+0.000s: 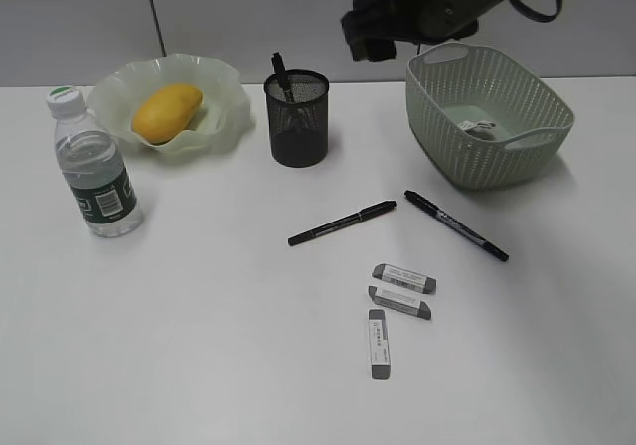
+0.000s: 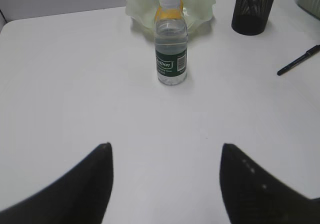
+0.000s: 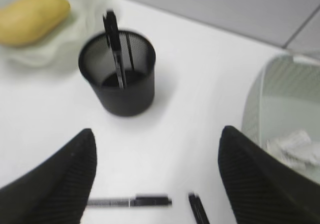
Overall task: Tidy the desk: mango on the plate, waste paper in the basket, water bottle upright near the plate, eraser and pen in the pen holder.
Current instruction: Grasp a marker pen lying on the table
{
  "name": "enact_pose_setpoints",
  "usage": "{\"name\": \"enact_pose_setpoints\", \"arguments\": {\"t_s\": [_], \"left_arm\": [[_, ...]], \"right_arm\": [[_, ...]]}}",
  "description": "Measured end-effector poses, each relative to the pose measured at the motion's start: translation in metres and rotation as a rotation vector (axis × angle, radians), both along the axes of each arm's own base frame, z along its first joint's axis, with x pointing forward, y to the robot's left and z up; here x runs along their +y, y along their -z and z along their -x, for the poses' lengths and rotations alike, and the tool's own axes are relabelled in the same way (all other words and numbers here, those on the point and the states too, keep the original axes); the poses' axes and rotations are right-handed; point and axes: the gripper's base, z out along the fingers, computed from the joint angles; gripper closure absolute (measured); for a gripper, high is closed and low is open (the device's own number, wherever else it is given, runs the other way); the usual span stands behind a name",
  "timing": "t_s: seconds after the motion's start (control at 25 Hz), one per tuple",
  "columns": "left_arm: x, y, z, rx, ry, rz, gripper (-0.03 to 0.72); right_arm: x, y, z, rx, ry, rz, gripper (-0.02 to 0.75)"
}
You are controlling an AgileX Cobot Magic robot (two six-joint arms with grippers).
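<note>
Three parts of the tidy-up read as done: the mango (image 1: 167, 111) lies in the plate (image 1: 225, 79), the water bottle (image 1: 93, 165) stands upright just beside that plate, and the waste paper (image 1: 479, 127) sits on the floor of the basket (image 1: 517, 95). The pen holder (image 1: 296, 119) holds one pen (image 1: 282, 75), leaning against its rim. Outstanding on the desk (image 1: 199, 346): two pens, one (image 1: 341, 222) nearer the holder and one (image 1: 455, 225) below the basket, and three erasers (image 1: 403, 278) (image 1: 399, 302) (image 1: 378, 344) grouped near the front. The right gripper (image 3: 157, 179) hangs above the gap between holder and basket, jaws spread wide, holding nothing. The left gripper (image 2: 165, 184) is likewise open and empty over bare desk, facing the bottle. In my judgement the stationery step is in hand; the next move calls for the right arm to descend on the nearer pen, close across its barrel, and carry it tip-down into the holder.
</note>
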Motion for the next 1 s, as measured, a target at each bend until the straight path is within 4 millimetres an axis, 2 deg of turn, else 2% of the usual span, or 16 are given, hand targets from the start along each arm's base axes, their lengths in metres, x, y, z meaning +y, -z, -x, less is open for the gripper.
{"name": "enact_pose_setpoints", "arguments": {"t_s": [0.12, 0.36, 0.6, 0.76, 0.84, 0.92, 1.0], "left_arm": [[0.0, 0.0, 0.0, 0.0, 0.0, 0.0, 0.18], [0.0, 0.0, 0.0, 0.0, 0.0, 0.0, 0.18], [0.0, 0.0, 0.0, 0.0, 0.0, 0.0, 0.18], [0.0, 0.0, 0.0, 0.0, 0.0, 0.0, 0.18], [0.0, 0.0, 0.0, 0.0, 0.0, 0.0, 0.18], [0.0, 0.0, 0.0, 0.0, 0.0, 0.0, 0.18], [0.0, 0.0, 0.0, 0.0, 0.0, 0.0, 0.18]], "right_arm": [[-0.012, -0.014, 0.017, 0.16, 0.031, 0.091, 0.144], [-0.027, -0.043, 0.032, 0.4, 0.041, 0.192, 0.144], [-0.059, -0.058, 0.028, 0.46, 0.058, 0.125, 0.144], [-0.089, -0.07, 0.036, 0.429, 0.124, 0.131, 0.144], [-0.109, -0.068, 0.044, 0.447, 0.17, 0.132, 0.144], [-0.135, -0.058, 0.057, 0.491, 0.229, 0.145, 0.145], [-0.159, -0.049, 0.078, 0.528, 0.291, 0.151, 0.145]]}}
